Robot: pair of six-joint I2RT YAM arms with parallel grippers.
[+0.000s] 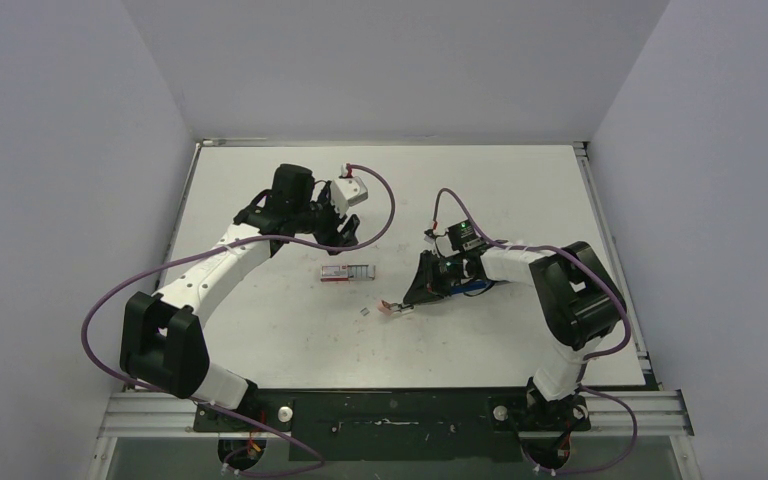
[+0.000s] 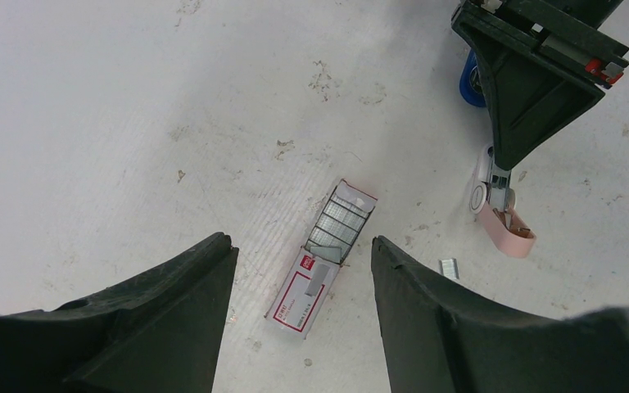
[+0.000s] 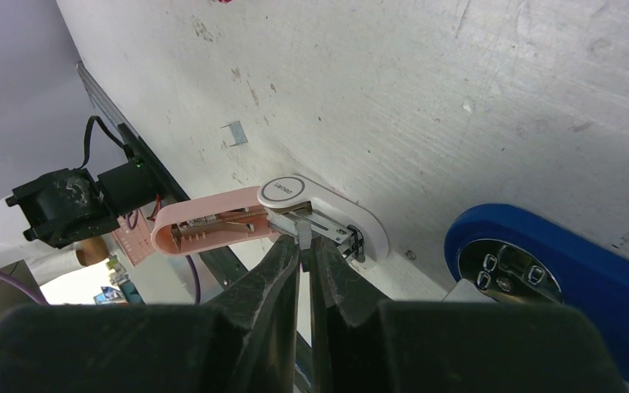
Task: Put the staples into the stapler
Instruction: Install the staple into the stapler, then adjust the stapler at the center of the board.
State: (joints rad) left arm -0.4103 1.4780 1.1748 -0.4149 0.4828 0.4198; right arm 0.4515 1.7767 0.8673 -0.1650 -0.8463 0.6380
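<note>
left wrist shows staples [image 2: 340, 221] in open box [image 2: 299, 296], indistinct in top external.

The staple box [image 2: 301, 293] is lying face up in the left wrist view and is showing a white label panel framed in red. A small red mark is sitting at the upper end of the panel. A line of fine print is running along the box's long left edge, but the letters are coming out too small to read. In the right wrist view, the small pink-and-white stapler [image 3: 332, 211] is carrying a round white disc [image 3: 283, 189] with one short grey word in capitals. That word is too fine to read with certainty. In the top view no lettering is showing legibly.
</note>
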